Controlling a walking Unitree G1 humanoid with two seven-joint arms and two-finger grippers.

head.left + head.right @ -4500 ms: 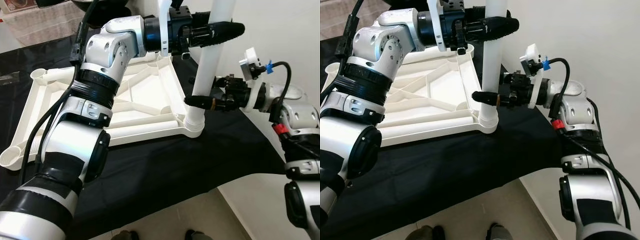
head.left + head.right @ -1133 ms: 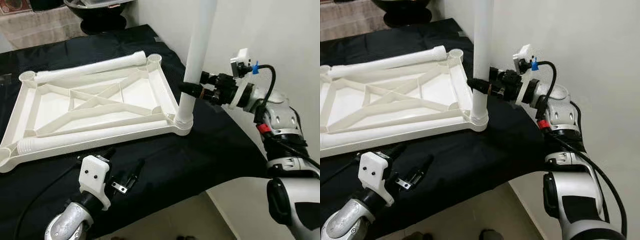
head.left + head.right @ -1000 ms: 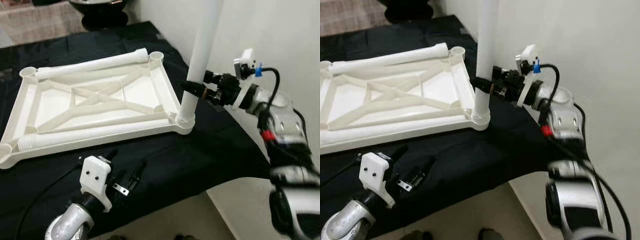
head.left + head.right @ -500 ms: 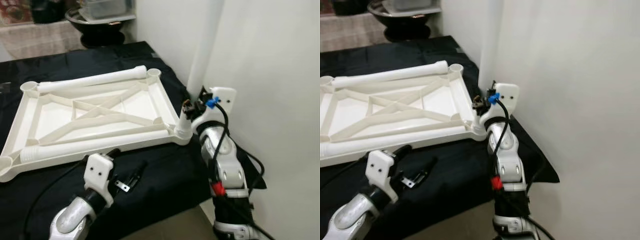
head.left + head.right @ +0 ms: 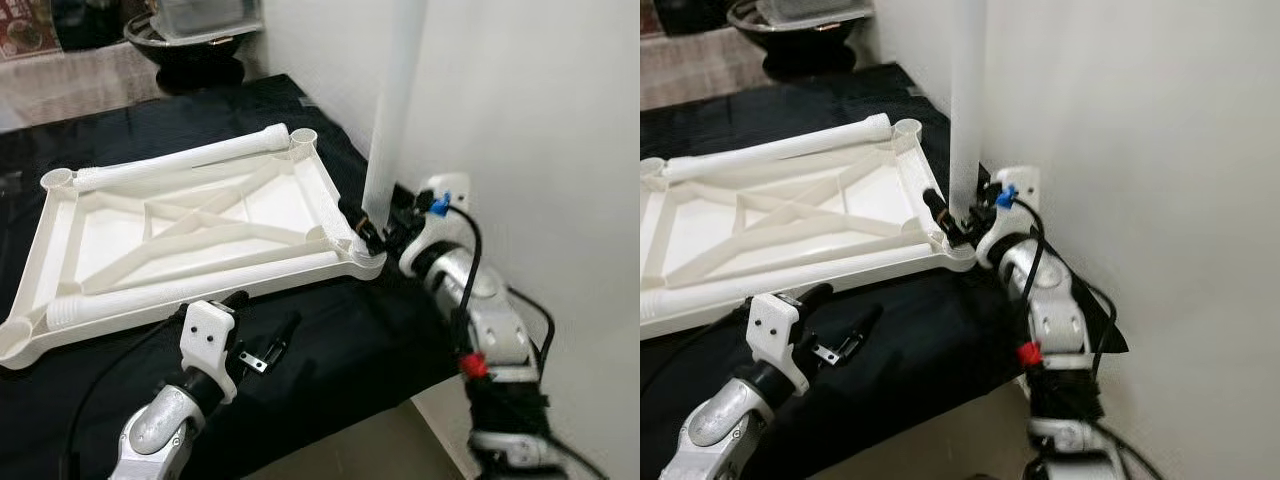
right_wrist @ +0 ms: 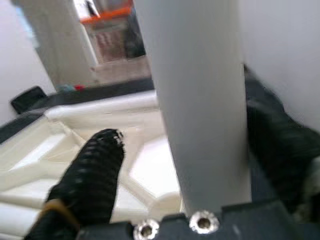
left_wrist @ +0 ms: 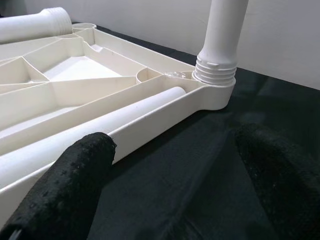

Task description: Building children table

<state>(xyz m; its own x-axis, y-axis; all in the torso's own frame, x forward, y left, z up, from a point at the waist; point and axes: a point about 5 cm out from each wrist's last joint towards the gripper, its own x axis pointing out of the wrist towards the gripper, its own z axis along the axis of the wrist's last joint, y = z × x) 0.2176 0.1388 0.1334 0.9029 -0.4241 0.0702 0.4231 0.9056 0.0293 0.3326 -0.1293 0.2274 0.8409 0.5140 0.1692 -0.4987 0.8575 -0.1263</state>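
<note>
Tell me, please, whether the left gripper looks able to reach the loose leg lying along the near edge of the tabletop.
Probably yes. The left gripper hovers open over the black cloth just short of the loose leg, with only the frame's near rim between them. The right gripper is off at the upright leg.

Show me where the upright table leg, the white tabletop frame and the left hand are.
upright table leg [image 5: 392,110], left eye view, mid shaft.
white tabletop frame [image 5: 332,205], left eye view, right rim.
left hand [image 5: 262,338], left eye view, between fingertips.
</note>
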